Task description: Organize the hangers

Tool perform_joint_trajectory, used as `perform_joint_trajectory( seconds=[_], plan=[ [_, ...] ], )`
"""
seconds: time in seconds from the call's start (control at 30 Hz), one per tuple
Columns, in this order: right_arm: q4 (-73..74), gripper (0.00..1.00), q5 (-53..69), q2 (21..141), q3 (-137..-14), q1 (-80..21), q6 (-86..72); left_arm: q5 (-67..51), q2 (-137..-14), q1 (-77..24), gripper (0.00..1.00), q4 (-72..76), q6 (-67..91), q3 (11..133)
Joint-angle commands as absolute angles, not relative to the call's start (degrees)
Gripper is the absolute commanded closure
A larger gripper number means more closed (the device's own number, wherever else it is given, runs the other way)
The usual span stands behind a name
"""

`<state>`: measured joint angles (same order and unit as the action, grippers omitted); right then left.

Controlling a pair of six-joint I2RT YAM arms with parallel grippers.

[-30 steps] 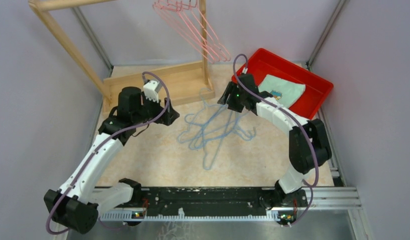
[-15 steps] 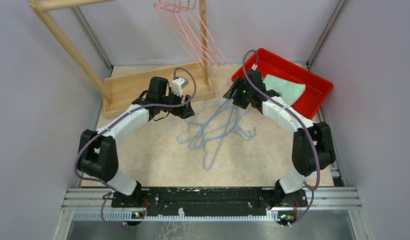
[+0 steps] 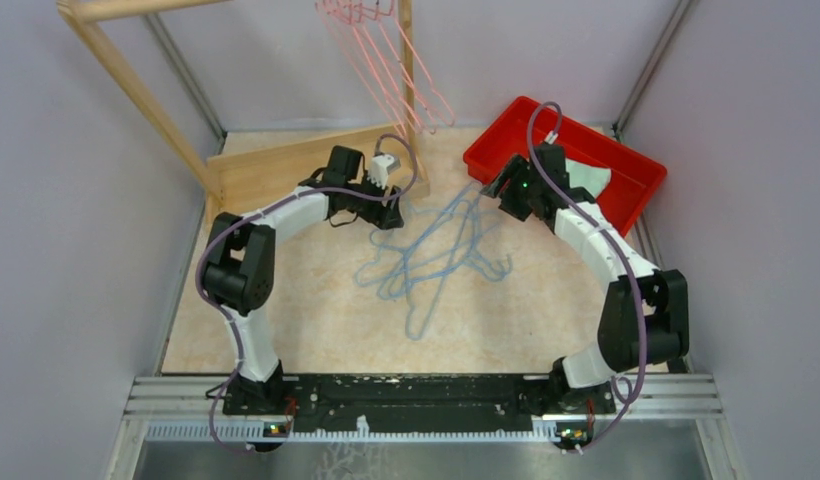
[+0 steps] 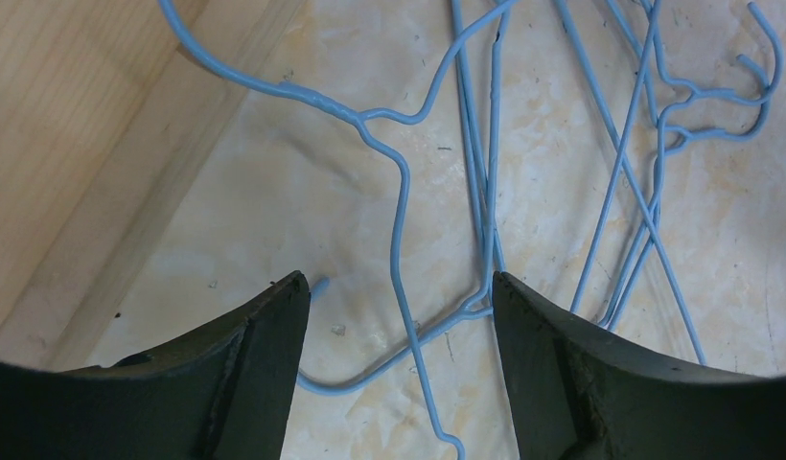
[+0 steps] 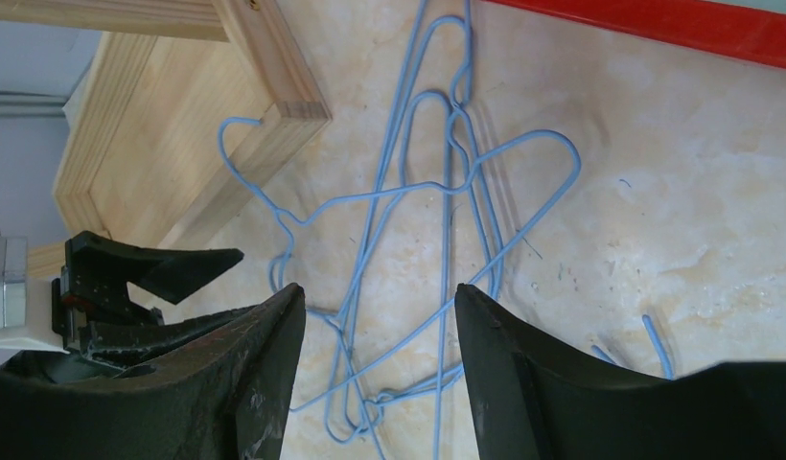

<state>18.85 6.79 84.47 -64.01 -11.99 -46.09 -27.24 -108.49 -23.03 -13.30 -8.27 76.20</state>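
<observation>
Pink hangers (image 3: 381,65): far behind the blue hangers (image 3: 426,262); hooks cut off by the top view's upper edge
Blue hangers: too tangled to count; in the left wrist view wires run off the upper edge; in the right wrist view the near loops pass behind the fingers (image 5: 245,383)
Red tray (image 3: 606,142): right of the blue hangers; near-left wall covered by the right arm (image 3: 586,228); pale cloth (image 3: 591,178) inside partly hidden
Left gripper (image 3: 388,216): at the blue hangers' far-left edge; fingertips too dark in the top view to tell contact
Wooden rack (image 3: 136,95): left of the blue hangers; top corner cropped
</observation>
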Motion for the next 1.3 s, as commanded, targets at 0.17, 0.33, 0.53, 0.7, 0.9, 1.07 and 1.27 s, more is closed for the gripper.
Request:
perform_joint_trajectory(
  seconds=[0.17,0.33,0.53,0.7,0.9,1.07,1.27],
  plan=[
    [18.1,0.41,9.3,82.9,-63.5,-8.8,-44.4,-31.6,-113.8,-24.1,0.25,-14.5,-11.3,79.4],
    [18.0,0.41,10.0,84.3,-64.0,-8.2,-44.1,-33.3,-116.5,-24.2,0.27,-14.6,-10.8,80.3],
    [18.1,0.41,10.5,85.3,-64.3,-7.4,-43.7,-32.7,-119.9,-24.1,0.52,-16.7,-10.8,82.3],
    [18.2,0.41,10.8,85.3,-64.2,-6.7,-43.6,-31.7,-119.7,-24.2,0.74,-17.5,-10.9,82.7],
    [17.9,0.41,11.1,84.9,-63.6,-6.3,-43.5,-27.5,-114.1,-24.1,1.00,-24.8,-13.0,83.8],
    [17.4,0.41,11.5,84.6,-62.6,-6.2,-43.6,-19.0,-104.6,-23.8,1.00,-30.9,-14.3,83.6],
    [16.2,0.41,12.6,83.7,-60.5,-6.3,-44.5,-2.1,-94.7,-22.1,1.00,-35.4,-12.7,83.5]
  ],
)
